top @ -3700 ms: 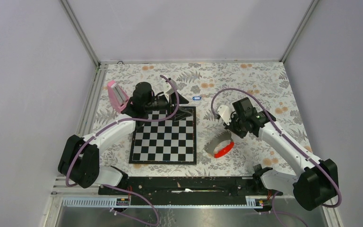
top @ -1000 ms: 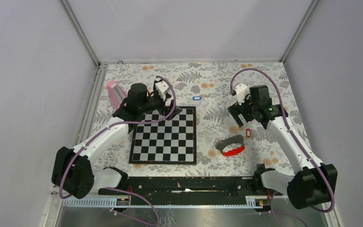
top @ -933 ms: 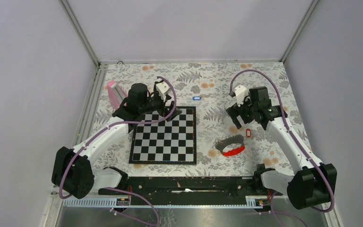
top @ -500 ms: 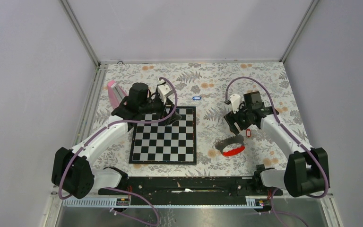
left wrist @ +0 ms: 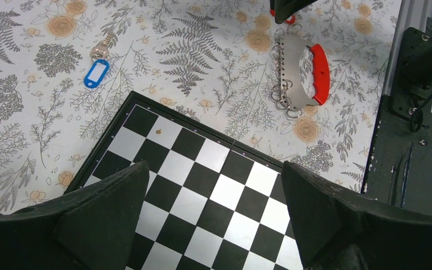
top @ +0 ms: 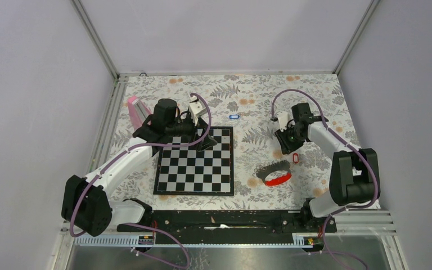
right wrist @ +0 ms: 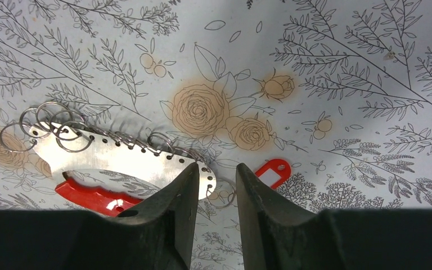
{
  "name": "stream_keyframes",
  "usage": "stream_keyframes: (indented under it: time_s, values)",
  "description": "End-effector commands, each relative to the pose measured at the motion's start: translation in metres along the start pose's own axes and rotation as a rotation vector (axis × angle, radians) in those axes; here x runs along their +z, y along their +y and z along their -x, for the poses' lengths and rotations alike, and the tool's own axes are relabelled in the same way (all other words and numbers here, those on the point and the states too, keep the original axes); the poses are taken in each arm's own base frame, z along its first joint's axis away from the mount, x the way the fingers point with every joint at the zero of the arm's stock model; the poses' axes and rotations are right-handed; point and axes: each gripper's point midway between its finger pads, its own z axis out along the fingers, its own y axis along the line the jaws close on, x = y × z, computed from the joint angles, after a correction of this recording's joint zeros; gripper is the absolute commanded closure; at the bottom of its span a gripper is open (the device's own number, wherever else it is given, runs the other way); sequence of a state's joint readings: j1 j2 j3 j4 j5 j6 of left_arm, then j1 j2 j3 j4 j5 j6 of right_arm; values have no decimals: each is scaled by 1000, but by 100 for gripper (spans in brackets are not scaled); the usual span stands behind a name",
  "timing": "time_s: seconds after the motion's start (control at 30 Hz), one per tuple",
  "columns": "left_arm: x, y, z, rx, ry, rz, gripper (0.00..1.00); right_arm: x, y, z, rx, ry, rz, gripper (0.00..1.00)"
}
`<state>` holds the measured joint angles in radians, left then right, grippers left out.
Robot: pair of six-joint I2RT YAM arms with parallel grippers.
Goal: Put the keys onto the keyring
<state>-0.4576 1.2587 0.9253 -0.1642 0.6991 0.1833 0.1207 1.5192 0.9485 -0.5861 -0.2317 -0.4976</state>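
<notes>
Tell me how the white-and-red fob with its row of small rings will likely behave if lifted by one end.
The fob looks like a thin, stiff plate, so it probably stays rigid and feels light. Its loose rings lie at different angles, so they will likely swing and tangle.

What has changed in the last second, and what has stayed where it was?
The right gripper moved nearer to the end of the keyring and narrowed its jaws; a gap remains, nothing visibly held. The left gripper shifted slightly and stays open above the chessboard. The keyring, red key and blue key lie unmoved.
</notes>
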Motion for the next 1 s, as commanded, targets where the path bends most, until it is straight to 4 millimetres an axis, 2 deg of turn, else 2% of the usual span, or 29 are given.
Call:
stream_keyframes:
  time_s: [0.0, 0.23, 0.53, 0.97]
  values:
    - [-1, -4, 23, 39, -56, -38, 1, -4, -2, 1, -7, 20, 42, 63]
    - [1, -4, 19, 38, -50, -41, 1, 4, 2, -12, -10, 69, 95, 62]
    - [1, -4, 19, 35, -46, -43, 1, 13, 3, -17, -12, 90, 137, 62]
    - [1, -4, 17, 37, -44, -45, 1, 17, 4, -17, -16, 109, 178, 77]
